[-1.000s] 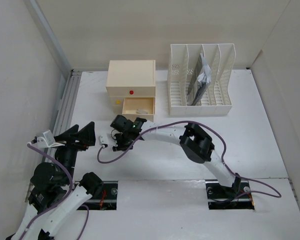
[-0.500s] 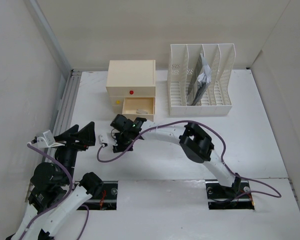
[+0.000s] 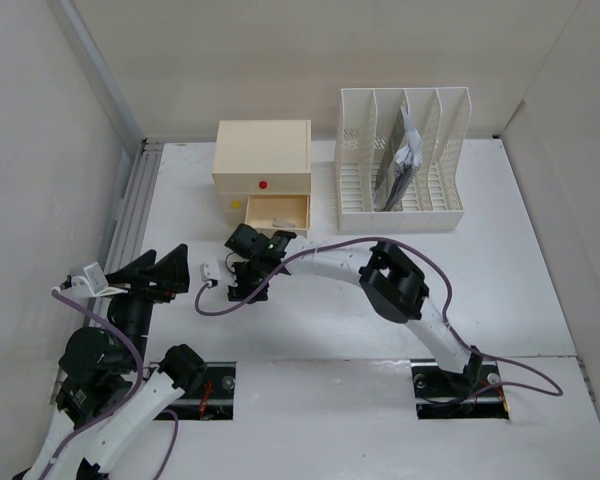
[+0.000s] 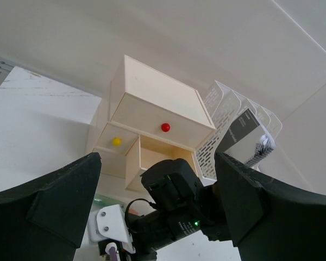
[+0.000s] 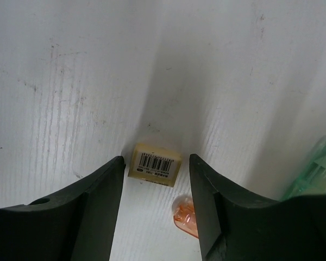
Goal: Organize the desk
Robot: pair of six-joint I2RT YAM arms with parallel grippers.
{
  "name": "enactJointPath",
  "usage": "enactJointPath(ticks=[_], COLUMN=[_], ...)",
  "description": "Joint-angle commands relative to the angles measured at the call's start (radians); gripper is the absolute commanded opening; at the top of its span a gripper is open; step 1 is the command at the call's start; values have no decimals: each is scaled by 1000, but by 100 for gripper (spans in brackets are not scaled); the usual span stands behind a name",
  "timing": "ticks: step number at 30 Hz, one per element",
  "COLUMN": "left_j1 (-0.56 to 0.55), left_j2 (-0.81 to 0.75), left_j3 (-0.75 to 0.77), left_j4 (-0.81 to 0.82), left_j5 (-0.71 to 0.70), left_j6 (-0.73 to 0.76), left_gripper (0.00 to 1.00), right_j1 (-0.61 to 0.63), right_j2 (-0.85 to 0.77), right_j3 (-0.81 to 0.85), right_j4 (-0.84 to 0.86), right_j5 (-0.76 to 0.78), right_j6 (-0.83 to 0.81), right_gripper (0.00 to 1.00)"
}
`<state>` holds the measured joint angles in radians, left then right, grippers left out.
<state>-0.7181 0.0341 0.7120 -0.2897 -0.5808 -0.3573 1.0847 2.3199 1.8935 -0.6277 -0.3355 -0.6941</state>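
Between the wide-spread fingers of the right gripper [image 5: 156,159], ungripped, a small barcoded eraser [image 5: 155,165] lies on the counter [image 5: 70,81] directly beneath. The left gripper [image 4: 157,160] gapes wide, holding nothing.

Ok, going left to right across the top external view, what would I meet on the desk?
left claw → cream drawer box → white file rack. The right claw is left out: it sits in front of the drawer box, so its place is unclear.
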Motion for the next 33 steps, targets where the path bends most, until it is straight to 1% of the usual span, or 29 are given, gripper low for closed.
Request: enactJointPath(ticks=[1, 3, 7, 8, 10, 11, 14, 22, 23, 27, 30, 31, 33], left_j1=[2, 2, 2, 2, 2, 2, 2, 2, 2, 2, 2, 2, 2], left_j2=[-10, -19, -19, -19, -19, -19, -19, -19, -19, -19, -19, -19, -10], left_j3=[-2, -2, -2, -2, -2, -2, -2, -2, -2, -2, -2, -2, -2], left_j4=[24, 24, 24, 24, 24, 24, 24, 24, 24, 24, 24, 24, 24], left_j5=[-7, -7, -7, -7, -7, -7, -7, -7, -7, -16, -16, -16, -16], left_j6=[-2, -2, -2, -2, -2, -2, -2, -2, -2, -2, -2, -2, -2], left_gripper=[84, 84, 84, 84, 84, 84, 84, 84, 84, 84, 84, 84, 84], right_j1=[-8, -8, -8, -8, -8, -8, -8, -8, -8, -8, -8, -8, -17], right_j2=[64, 75, 96, 96, 96, 96, 67, -128, -172, -267, -324, -335, -344], right_j3=[-20, -11, -1, -1, -1, -1, 9, 32, 42, 42, 42, 29, 15], right_j4=[-58, -58, -78, -78, -78, -78, -78, -78, -78, -69, -34, -21, 25], right_j5=[-36, -46, -68, -68, -68, -68, -68, -28, -17, 30, 111, 169, 239], right_j6=[11, 11, 11, 11, 11, 11, 11, 11, 11, 11, 11, 11, 11], right_gripper=[57, 56, 50, 43, 36, 30, 25, 24, 24, 24, 24, 24, 24])
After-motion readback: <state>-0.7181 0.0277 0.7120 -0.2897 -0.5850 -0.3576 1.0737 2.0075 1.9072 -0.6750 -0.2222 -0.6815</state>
